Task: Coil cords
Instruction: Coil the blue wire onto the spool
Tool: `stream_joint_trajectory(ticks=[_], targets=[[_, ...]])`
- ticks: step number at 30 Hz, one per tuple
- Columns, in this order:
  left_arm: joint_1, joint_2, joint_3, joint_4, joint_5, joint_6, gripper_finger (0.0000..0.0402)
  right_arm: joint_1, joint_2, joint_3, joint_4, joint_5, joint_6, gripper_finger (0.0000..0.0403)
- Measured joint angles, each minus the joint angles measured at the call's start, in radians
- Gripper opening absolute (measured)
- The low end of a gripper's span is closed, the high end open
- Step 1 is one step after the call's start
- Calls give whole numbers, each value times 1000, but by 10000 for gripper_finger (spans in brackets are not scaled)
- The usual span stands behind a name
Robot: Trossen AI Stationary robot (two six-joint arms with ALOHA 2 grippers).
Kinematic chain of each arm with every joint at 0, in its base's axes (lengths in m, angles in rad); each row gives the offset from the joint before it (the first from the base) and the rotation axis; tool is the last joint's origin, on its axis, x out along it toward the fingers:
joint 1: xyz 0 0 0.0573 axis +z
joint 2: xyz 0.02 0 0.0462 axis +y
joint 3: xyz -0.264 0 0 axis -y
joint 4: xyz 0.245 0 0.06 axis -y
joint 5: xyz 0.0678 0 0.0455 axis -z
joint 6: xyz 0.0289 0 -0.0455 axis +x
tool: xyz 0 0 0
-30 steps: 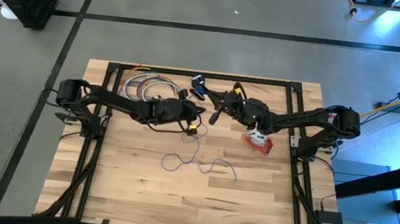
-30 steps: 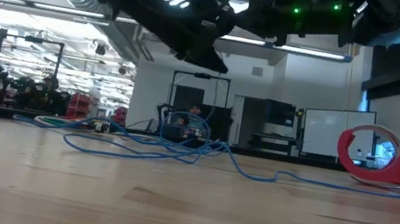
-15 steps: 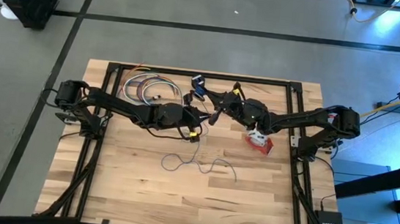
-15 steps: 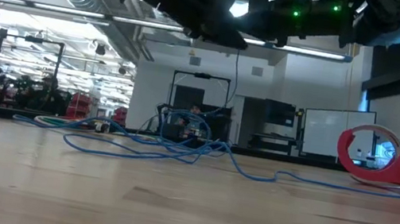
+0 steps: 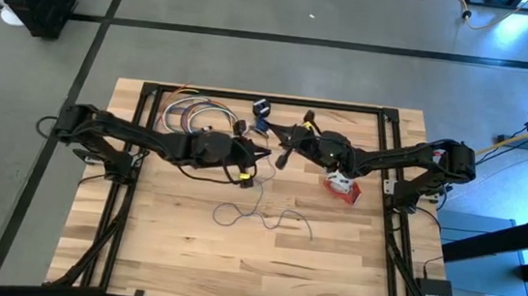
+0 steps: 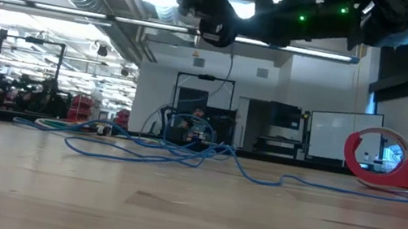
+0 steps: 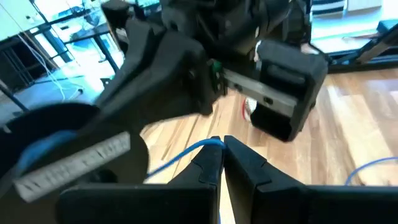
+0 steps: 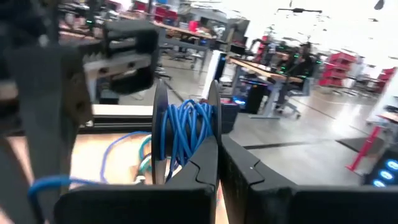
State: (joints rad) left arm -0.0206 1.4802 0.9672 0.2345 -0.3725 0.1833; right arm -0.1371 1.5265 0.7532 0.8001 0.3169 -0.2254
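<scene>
A thin blue cord point(image 5: 262, 216) lies in loose loops on the wooden table point(image 5: 167, 246); in the low view its tangle point(image 6: 182, 150) rests on the boards. Part of it is wound on a black spool point(image 8: 183, 134). Above the table's far middle my right gripper point(image 5: 288, 150) is shut on that spool. Just left of it my left gripper point(image 5: 263, 154) is shut on the cord. From there one strand point(image 6: 227, 85) hangs down to the tangle. My left gripper pinches a single strand of the blue cord point(image 7: 213, 142) between its two fingertips, coming nearly level from the table's left. The strand drops away below the fingers toward the table. My right gripper pinches the rim of one disc of the spool point(image 8: 213, 118) between its fingers, level, from the table's right. The spool is lifted clear, its discs on edge.
Several coiled cords point(image 5: 194, 117) lie at the far left of the table, and a small blue thing point(image 5: 261, 109) at the far edge. A red tape dispenser point(image 5: 341, 187) stands right of centre, below the right arm. The near half of the table holds only the loose cord.
My left gripper has risen, staying shut on the cord. A strand has been drawn up off the table and now hangs from the fingers to the tangle. The tangle on the boards has stayed where it was.
</scene>
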Motion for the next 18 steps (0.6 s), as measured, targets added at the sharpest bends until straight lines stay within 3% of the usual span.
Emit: stream_joint_trajectory(ticks=[18], targets=[[-9,-63,-1,54,-29,2,8,0,-1,0,-65,-78,-44,10]])
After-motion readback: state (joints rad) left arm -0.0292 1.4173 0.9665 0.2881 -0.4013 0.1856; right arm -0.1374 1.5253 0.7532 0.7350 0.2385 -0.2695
